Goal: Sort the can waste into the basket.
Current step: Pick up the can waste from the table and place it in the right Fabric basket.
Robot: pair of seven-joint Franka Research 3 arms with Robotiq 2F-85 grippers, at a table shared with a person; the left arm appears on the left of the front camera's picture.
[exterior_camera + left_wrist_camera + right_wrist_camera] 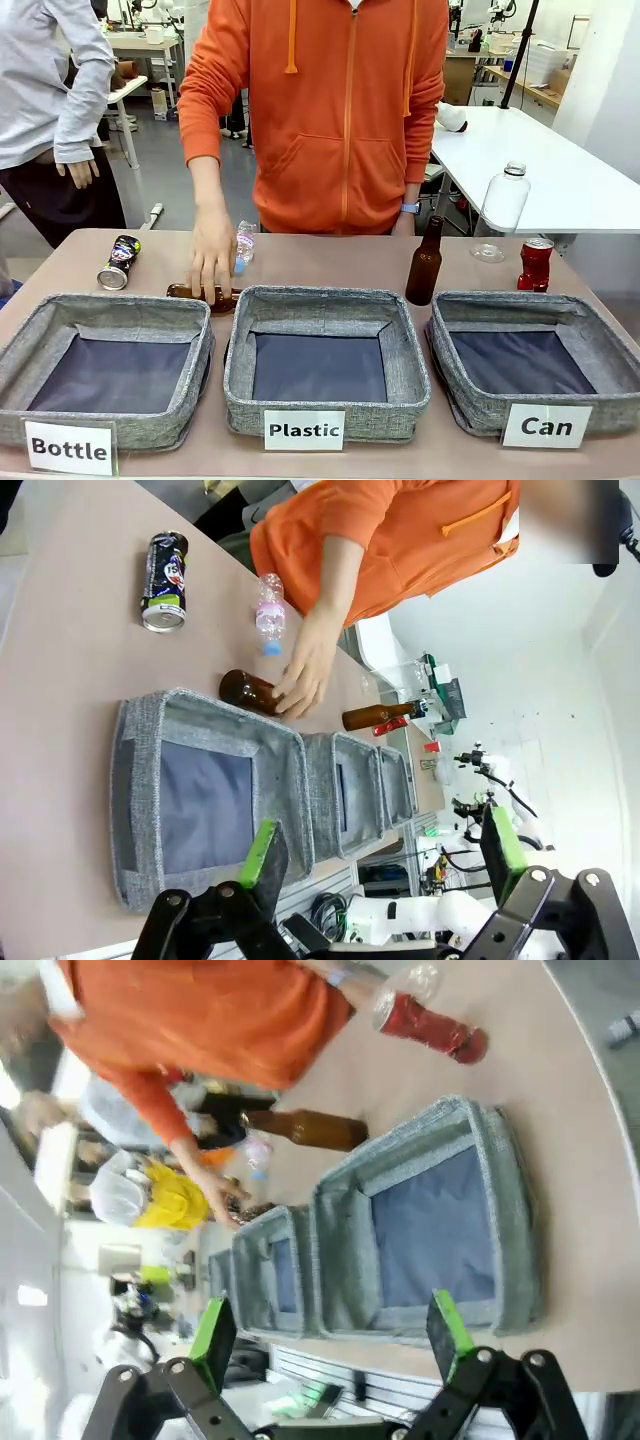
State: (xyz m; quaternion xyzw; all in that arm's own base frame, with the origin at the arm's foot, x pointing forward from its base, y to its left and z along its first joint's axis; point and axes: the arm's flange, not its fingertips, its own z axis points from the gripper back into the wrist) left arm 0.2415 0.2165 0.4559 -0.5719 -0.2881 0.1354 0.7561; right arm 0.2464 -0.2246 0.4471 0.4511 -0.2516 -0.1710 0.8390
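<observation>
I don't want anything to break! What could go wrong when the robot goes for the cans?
The red can stands right by a clear bottle, with an upright brown bottle not far off; the right pincer might tip one. The black can lies on its side, so it may roll, and it is far from the Can basket. The person's hand rests near it; the left pincer could bump it.

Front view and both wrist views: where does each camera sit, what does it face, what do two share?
Front view: fixed, robot's side, facing across the table; the person's hand touches a lying brown bottle.
Left wrist view: along the open left end effector toward the Bottle basket.
Right wrist view: along the open right end effector toward the Can basket.
Shared: red can, front and right wrist.
</observation>
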